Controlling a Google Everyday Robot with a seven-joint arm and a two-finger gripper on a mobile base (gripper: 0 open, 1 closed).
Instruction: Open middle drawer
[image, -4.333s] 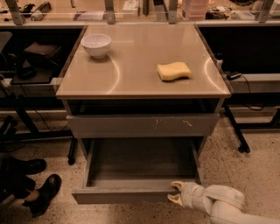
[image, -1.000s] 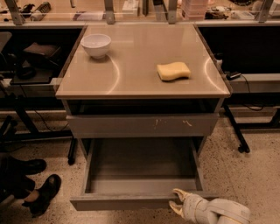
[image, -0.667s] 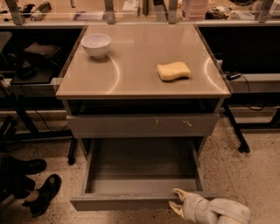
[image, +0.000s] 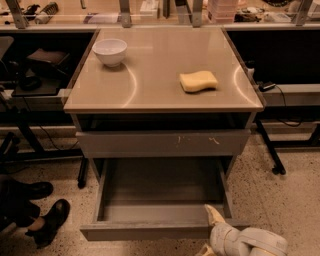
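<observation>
Found the middle drawer (image: 145, 231) pulled well out below the larger scratched front (image: 160, 143), its shallow grey tray bare and open to view. Saw the gripper (image: 207, 231) low at the right end of that drawer's front panel, one pale finger (image: 214, 215) reaching over the top edge into the tray. Took the other finger to lie below or in front of the panel, so read the tool as open wide across the front's upper lip, though with the lower part cut off by the frame edge, only probably so.

Judged the drawer stiff sheet metal, empty and so light, likely to run freely on its slides. Noted a flat, smooth face with no handle, hence slippery to any push or pull from the front alone. Reckoned the top lip the one sound hold, better nearer the centre than at this right corner, since an off-centre pull could rack it in its runners.
</observation>
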